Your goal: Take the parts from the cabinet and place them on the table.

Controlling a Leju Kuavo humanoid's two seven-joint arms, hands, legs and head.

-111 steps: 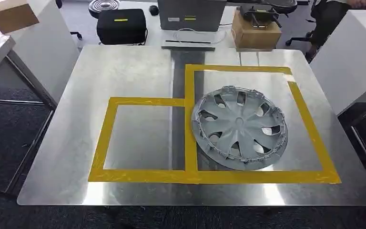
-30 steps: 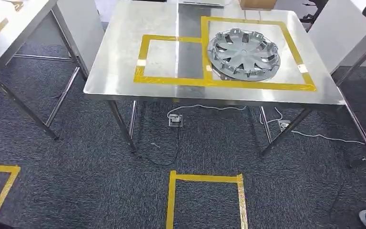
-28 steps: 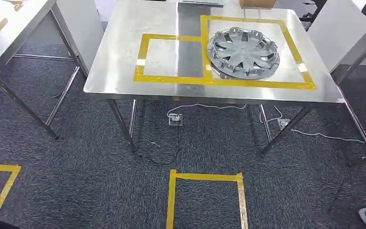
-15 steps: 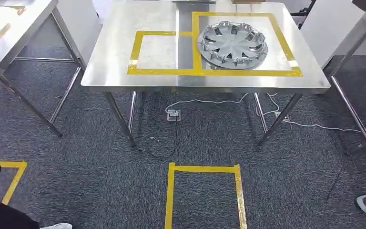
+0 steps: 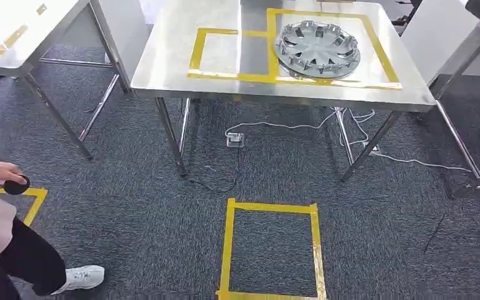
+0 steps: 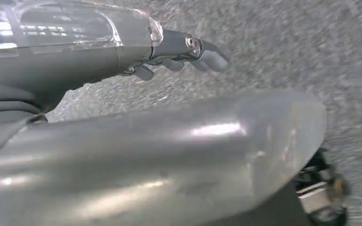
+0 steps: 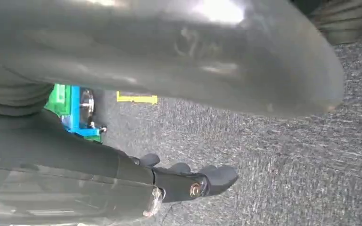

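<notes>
A silver hubcap (image 5: 316,49) lies flat on the steel table (image 5: 169,62), inside the larger yellow-taped square at the table's right. The smaller taped square (image 5: 197,53) to its left holds nothing. I stand back from the table, on the carpet. My left hand (image 6: 169,49) hangs over the grey carpet with its fingers stretched out and nothing in them. My right hand (image 7: 169,181) hangs the same way, fingers apart and holding nothing.
A yellow tape square (image 5: 272,250) marks the carpet in front of me. A person at the near left holds a small black round thing (image 5: 15,185); a white shoe (image 5: 81,278) is close by. More steel tables stand left (image 5: 19,37) and right (image 5: 475,37). Cables (image 5: 287,128) lie under the table.
The whole picture has shifted: the camera has backed away from the table and turned slightly. The hubcap stays where it lay. The person at the left has come further into view.
</notes>
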